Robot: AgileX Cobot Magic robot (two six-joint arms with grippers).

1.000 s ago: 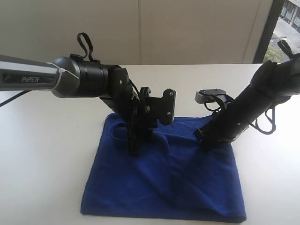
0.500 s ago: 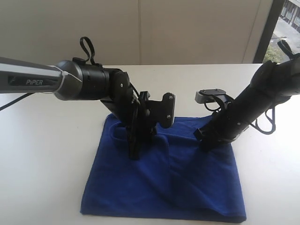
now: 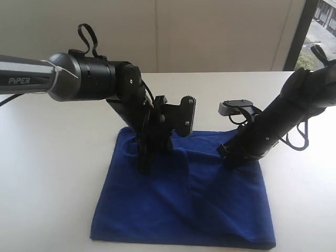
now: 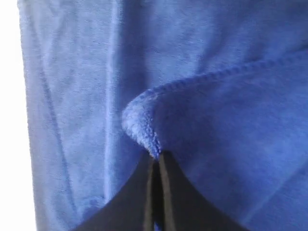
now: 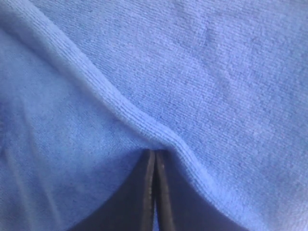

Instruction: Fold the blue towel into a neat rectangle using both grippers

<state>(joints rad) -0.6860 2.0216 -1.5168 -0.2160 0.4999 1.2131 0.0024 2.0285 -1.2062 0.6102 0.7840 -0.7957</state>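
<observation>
The blue towel (image 3: 184, 210) lies on the white table, its far part doubled over towards the front. My left gripper (image 3: 143, 169) points down onto the towel's far left part. In the left wrist view the left gripper (image 4: 156, 155) is shut on a hemmed corner of the blue towel (image 4: 144, 120). My right gripper (image 3: 229, 160) presses at the far right part. In the right wrist view the right gripper (image 5: 155, 154) is shut on a raised fold of the towel (image 5: 144, 127).
The white table (image 3: 47, 173) runs round the towel on every side. A window frame (image 3: 296, 37) stands at the far right. A grey camera mount (image 3: 234, 107) sits on the right arm. Black cables (image 3: 86, 37) loop above the left arm.
The left arm has shifted a little left and up, its gripper now closed on the towel's corner. The right arm has not moved.
</observation>
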